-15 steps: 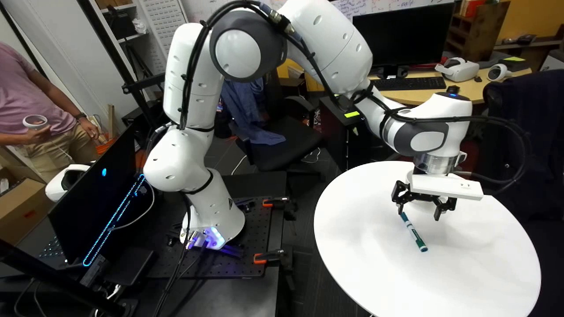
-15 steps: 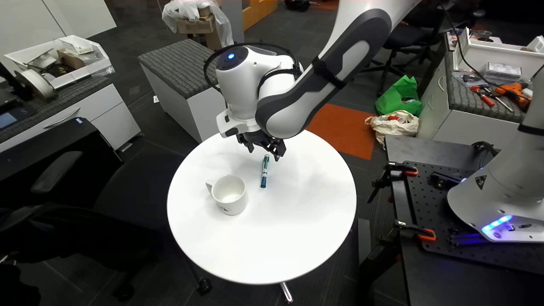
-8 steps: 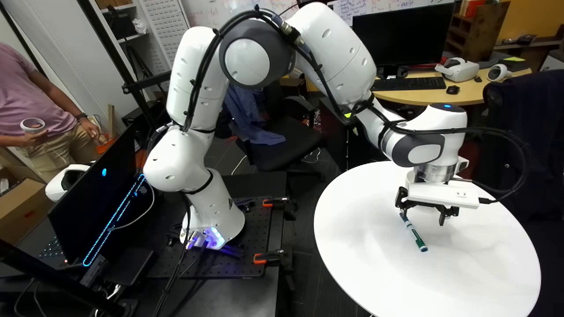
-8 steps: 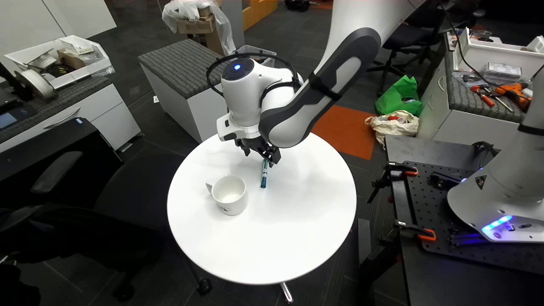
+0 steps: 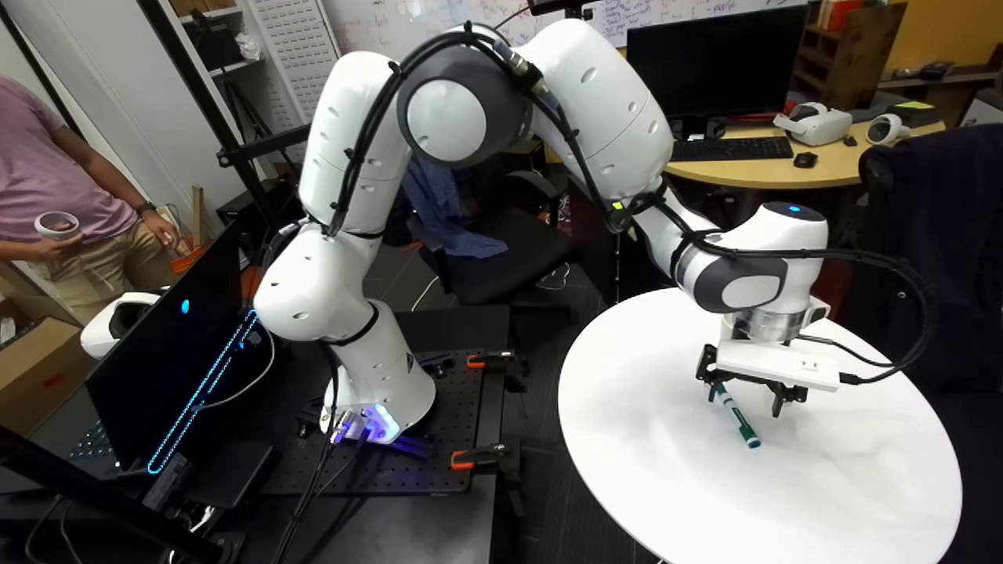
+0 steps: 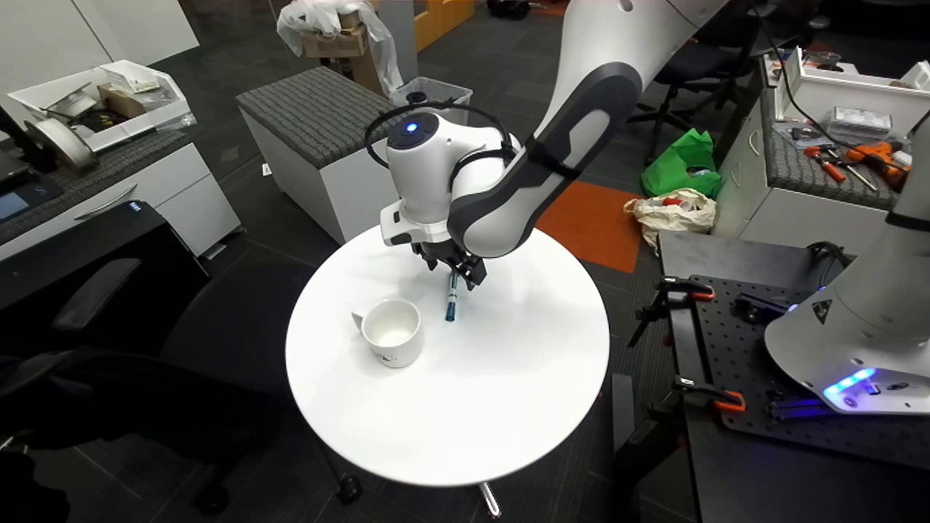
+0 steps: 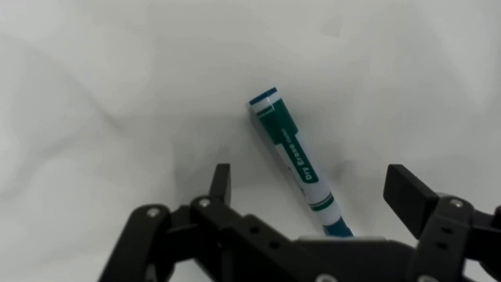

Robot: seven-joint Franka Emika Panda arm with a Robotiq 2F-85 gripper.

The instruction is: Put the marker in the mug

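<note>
On the white tabletop (image 6: 508, 407), the marker (image 7: 300, 163) is being supported flat, near but apart from the upright mug (image 6: 396, 347); its white barrel is being overlaid by a green panel lettered "Dry Erase"; one end is being edged by dark blue, the other is being covered by blue-teal, partly hidden in the wrist view; there it is being flanked by the fingers (image 7: 409, 199), which are being held wide apart.

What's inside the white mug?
Inside the mug, an exterior view shows only plain white surface. The marker lies outside. The inner wall nearest that camera is hidden by the mug itself.
</note>
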